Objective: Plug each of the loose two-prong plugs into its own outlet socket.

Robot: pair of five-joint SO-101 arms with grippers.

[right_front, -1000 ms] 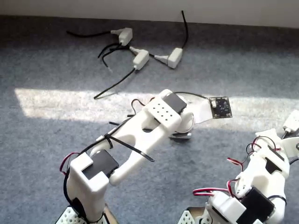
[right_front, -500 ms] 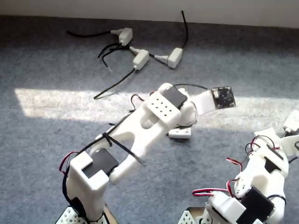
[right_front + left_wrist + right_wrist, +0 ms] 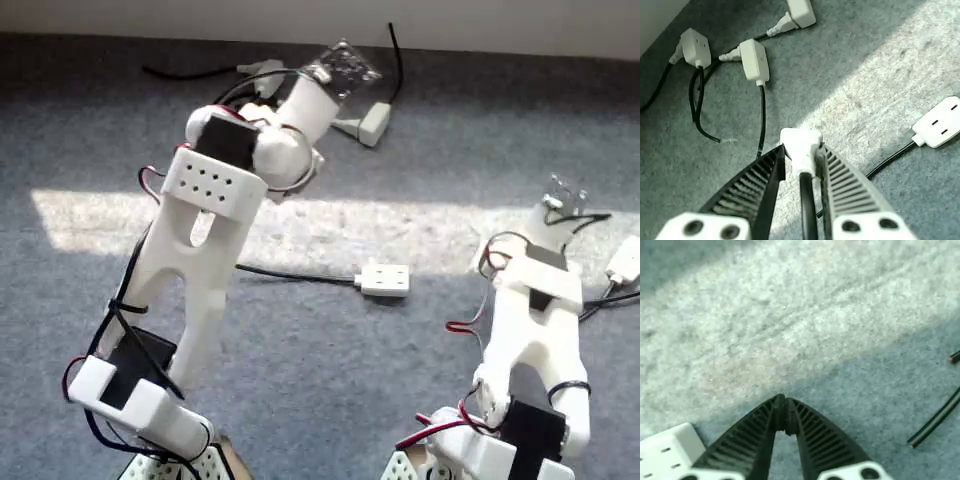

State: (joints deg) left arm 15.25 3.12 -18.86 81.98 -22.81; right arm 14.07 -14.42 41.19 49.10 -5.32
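Observation:
My left gripper [image 3: 801,150] is shut on a white two-prong plug [image 3: 801,142] whose black cord runs back between the fingers. It hangs over the grey carpet, short of three white outlet sockets [image 3: 755,60] with black cords. A white outlet socket [image 3: 940,127] lies off to one side; from above this socket [image 3: 385,280] sits mid-carpet with its cord trailing left. The left arm [image 3: 215,200] stretches toward the back. My right gripper [image 3: 785,417] is shut with nothing in it, low over sunlit carpet, beside the mid-carpet white socket [image 3: 667,452].
Along the back of the carpet lie a plug [image 3: 372,122] and black cords near the wall. A white block [image 3: 625,260] lies at the right edge beside the right arm [image 3: 535,300]. A black cable [image 3: 935,420] crosses the carpet.
The left arm swung from the middle of the carpet up toward the back left, leaving the white socket uncovered. The right arm stretched forward from its folded pose.

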